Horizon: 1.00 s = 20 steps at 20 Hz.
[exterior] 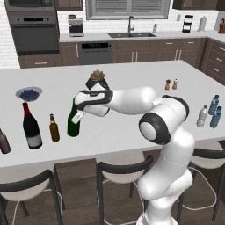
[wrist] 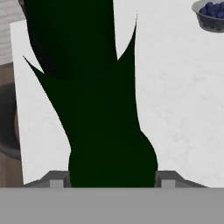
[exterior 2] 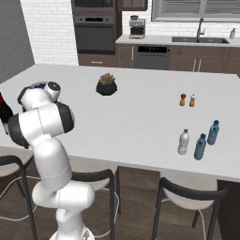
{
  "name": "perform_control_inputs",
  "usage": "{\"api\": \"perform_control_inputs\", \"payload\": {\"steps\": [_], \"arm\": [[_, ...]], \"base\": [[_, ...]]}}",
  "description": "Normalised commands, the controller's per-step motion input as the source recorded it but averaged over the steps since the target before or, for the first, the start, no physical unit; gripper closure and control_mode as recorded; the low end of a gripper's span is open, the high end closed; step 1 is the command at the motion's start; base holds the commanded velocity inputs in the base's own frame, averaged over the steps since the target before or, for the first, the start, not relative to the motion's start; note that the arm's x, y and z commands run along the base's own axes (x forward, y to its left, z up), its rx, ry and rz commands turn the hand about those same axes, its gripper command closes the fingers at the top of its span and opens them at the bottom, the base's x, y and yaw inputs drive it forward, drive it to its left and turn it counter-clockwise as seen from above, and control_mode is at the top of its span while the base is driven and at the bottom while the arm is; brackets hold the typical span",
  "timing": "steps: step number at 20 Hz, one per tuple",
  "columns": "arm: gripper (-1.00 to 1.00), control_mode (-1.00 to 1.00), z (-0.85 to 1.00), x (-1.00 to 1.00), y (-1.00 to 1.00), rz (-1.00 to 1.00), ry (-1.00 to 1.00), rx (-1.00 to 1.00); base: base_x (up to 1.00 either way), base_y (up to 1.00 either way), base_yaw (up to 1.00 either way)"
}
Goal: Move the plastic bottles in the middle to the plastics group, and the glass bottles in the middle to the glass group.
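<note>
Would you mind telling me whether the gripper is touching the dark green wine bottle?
Touching. In the hand view the dark green wine bottle fills the space between both fingertips, with no gap showing on either side of the gripper.

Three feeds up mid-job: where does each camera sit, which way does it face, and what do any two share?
Left base view: behind the arm's left, facing the island counter; arm and gripper at the green wine bottle.
Right base view: behind its right, facing the same counter; arm at lower left.
Hand view: on the hand, along the fingers flanking the green bottle.
Shared: both base views show the potted plant and clear water bottle.
</note>
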Motion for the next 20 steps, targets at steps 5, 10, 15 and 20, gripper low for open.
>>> {"api": "perform_control_inputs", "payload": {"steps": [5, 10, 15, 20], "arm": [[1.00, -1.00, 0.00, 0.17, 0.17, 0.01, 0.01, -0.01], [1.00, -1.00, -0.16, 0.01, 0.13, 0.02, 0.00, 0.00], [1.00, -1.00, -0.47, 0.06, 0.10, 0.02, 0.02, 0.00], [1.00, -1.00, -0.46, 0.04, 0.02, 0.00, 0.00, 0.00]], "base": [[0.00, 0.00, 0.00], [0.00, 0.00, 0.00], [0.00, 0.00, 0.00], [0.00, 0.00, 0.00]]}}
